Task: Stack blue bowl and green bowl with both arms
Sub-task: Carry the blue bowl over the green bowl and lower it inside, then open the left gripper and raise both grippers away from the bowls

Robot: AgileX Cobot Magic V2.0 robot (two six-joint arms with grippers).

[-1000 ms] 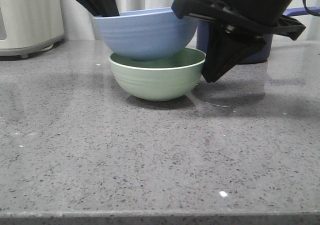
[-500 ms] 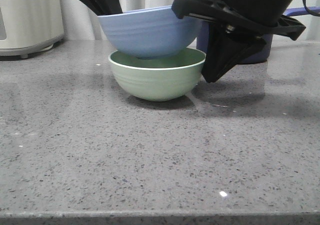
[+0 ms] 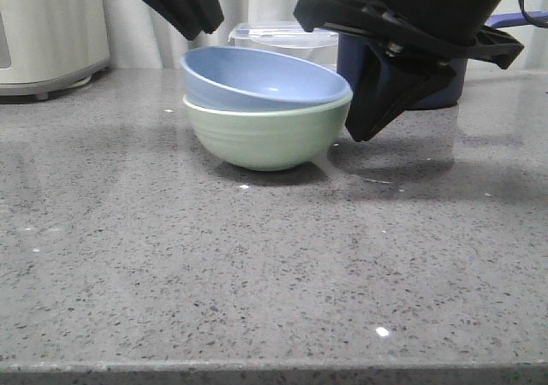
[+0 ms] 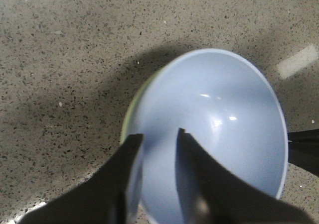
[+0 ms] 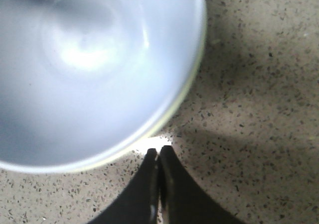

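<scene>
The pale blue bowl (image 3: 257,79) rests tilted inside the mint-green bowl (image 3: 265,137) on the grey counter, its left rim higher than its right. My left gripper (image 3: 199,27) hangs open just above the blue bowl's left rim and holds nothing. In the left wrist view, its fingers straddle the blue bowl's (image 4: 219,134) rim from above, with a sliver of green bowl (image 4: 128,120) beside it. My right gripper (image 3: 360,133) is shut and empty, its tip above the counter close by the green bowl's right side. In the right wrist view, it (image 5: 158,150) points at the stacked bowls (image 5: 89,64).
A white appliance (image 3: 47,34) stands at the back left. A clear plastic container (image 3: 274,36) and a dark navy saucepan (image 3: 449,94) stand behind the bowls. The speckled counter (image 3: 257,265) runs to its front edge near the camera.
The blue bowl went down out of my left gripper into the green bowl and settled tilted. My left gripper opened and rose. The right arm has not moved.
</scene>
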